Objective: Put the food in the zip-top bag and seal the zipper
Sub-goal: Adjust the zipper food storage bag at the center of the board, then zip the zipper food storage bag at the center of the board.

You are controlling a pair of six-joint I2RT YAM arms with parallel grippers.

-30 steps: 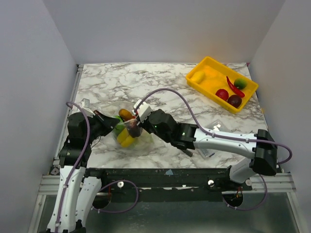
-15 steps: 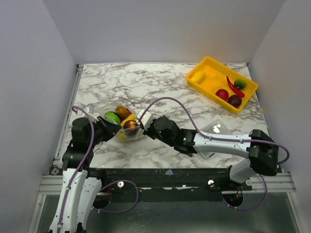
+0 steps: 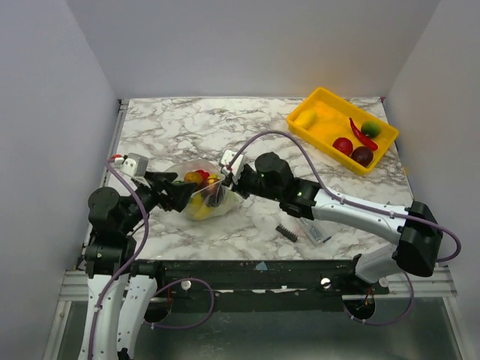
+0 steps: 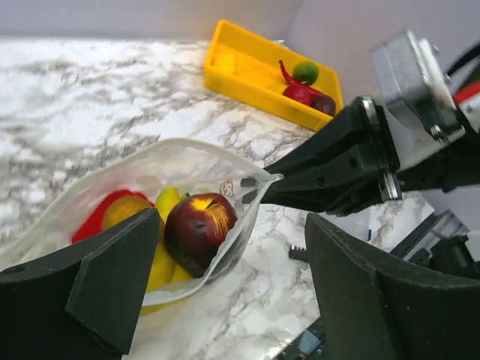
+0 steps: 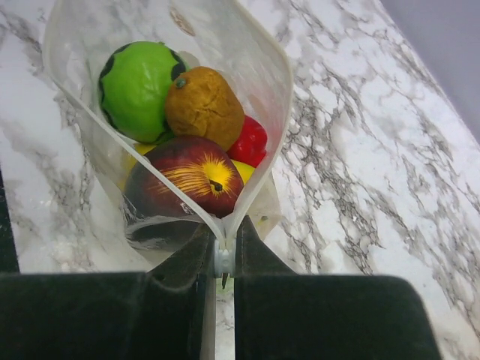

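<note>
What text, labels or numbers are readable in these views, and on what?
No legible text in any view.
Small printed mark on the zip-top bag, near its mouth corner: too small to read.
Yellow tray: no lettering visible.

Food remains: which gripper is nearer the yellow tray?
Right. The right gripper pinches the zip-top bag midtable; the left gripper sits beyond the bag, farther from the yellow tray.

Bright, even light on the tabletop; shadows soft and short. The yellow tray leaves the wall behind it grey. Glare streaks the zip-top bag.
</note>
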